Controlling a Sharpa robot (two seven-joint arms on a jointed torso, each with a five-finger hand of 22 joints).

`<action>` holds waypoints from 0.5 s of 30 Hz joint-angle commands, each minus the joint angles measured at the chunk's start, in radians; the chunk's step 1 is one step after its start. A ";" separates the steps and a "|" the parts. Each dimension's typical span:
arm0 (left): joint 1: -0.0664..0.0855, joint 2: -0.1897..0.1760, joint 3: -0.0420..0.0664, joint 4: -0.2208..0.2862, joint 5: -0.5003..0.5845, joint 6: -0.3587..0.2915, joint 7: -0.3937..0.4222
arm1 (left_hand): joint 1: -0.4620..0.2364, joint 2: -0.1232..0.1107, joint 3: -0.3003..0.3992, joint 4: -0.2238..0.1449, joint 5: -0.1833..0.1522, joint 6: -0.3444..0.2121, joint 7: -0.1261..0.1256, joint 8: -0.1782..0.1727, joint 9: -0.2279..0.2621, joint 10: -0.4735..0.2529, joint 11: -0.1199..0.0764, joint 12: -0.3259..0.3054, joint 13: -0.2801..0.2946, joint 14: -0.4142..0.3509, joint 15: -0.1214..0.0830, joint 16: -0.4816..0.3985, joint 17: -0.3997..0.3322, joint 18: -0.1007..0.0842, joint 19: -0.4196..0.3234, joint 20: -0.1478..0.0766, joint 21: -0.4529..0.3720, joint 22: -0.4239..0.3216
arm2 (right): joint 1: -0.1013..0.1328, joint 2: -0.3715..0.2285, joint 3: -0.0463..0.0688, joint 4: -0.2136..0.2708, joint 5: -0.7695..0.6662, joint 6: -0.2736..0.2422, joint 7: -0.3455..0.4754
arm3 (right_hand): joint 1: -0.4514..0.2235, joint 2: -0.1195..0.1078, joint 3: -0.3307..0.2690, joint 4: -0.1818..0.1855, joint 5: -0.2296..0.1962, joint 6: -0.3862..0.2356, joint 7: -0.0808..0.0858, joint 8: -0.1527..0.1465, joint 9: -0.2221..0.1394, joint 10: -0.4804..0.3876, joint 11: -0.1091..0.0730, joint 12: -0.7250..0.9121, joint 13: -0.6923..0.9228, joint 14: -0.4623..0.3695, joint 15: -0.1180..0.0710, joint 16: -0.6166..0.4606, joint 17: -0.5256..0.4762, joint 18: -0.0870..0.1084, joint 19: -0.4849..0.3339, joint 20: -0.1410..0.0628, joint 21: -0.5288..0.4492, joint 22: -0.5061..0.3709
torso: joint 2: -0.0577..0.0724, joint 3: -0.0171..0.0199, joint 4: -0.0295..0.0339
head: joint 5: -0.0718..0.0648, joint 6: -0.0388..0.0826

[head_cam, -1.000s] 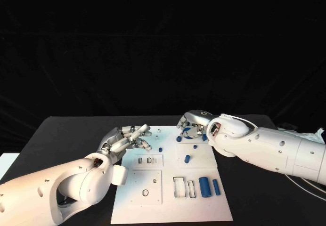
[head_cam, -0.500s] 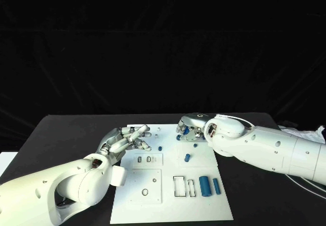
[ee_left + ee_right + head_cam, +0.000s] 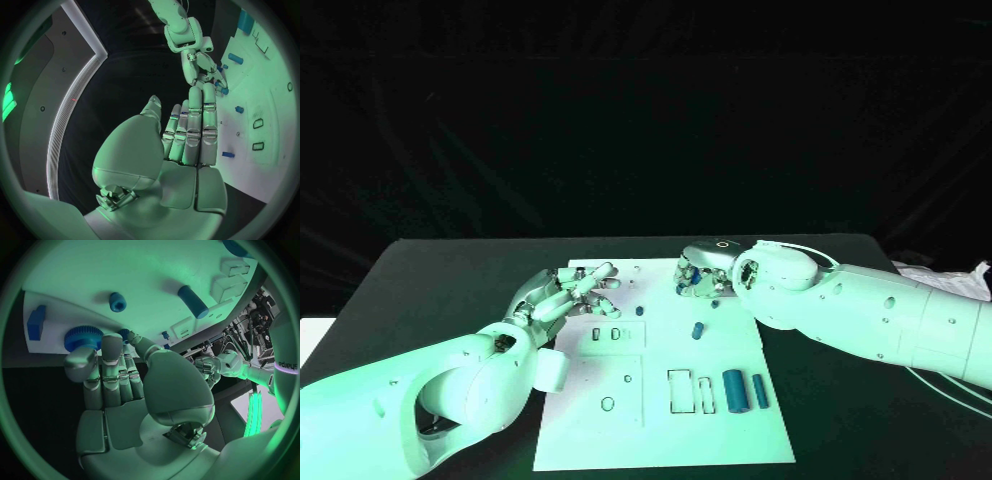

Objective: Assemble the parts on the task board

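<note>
- Your black table carried the white task board, which lay flat in the middle between the two arms.
- Your right arm reached in over the board's far right corner, and your left arm came in along the board's left side.
- Your left hand sat at the board's far left edge. In the left wrist view its fingers were stretched out side by side with nothing in them.
- Your right hand was at the board's far edge. In the right wrist view its fingers lay close together, their tips touching a blue toothed gear on the board; whether they gripped it could not be told.
- A large blue cylinder lay near the board's right edge, with a slimmer blue rod just beside it.
- A short blue peg stood further back, near the middle of the board.
- A small blue block sat near the gear at the board's corner.
</note>
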 commanded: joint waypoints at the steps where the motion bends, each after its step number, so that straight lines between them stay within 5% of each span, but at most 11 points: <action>1: 0.001 0.002 0.001 0.000 0.007 0.017 -0.003 | 0.001 0.011 -0.004 0.000 0.006 0.005 0.000 -0.005 0.001 0.006 0.001 -0.006 0.001 -0.007 0.002 0.006 0.001 0.009 0.004 -0.004 0.005 0.001 | 0.000 0.003 0.000 -0.002 -0.015 0.032 0.000 | 0.005 0.009 0.010 0.008 -0.017 0.012 -0.002 0.007 0.002 0.013 -0.001 0.004 -0.001 0.019 -0.007 0.015 0.012 -0.010 0.004 0.001 0.012 0.013 | 0.004 -0.0006 0.0004 | 0.002 -0.001; 15: 0.001 -0.004 0.001 -0.001 0.019 0.022 -0.011 | -0.001 0.014 -0.006 -0.001 0.006 0.003 0.000 -0.006 0.001 0.004 0.001 -0.008 0.003 -0.006 0.002 0.024 0.015 0.009 0.005 -0.004 0.023 0.013 | -0.002 0.018 0.000 -0.017 -0.034 0.037 -0.035 | 0.002 0.001 0.024 0.028 -0.053 0.016 0.000 0.001 0.002 0.017 -0.001 -0.001 -0.003 0.015 -0.007 0.038 0.029 -0.012 0.000 0.001 0.030 0.030 | 0.011 -0.0009 0.0051 | 0.003 -0.010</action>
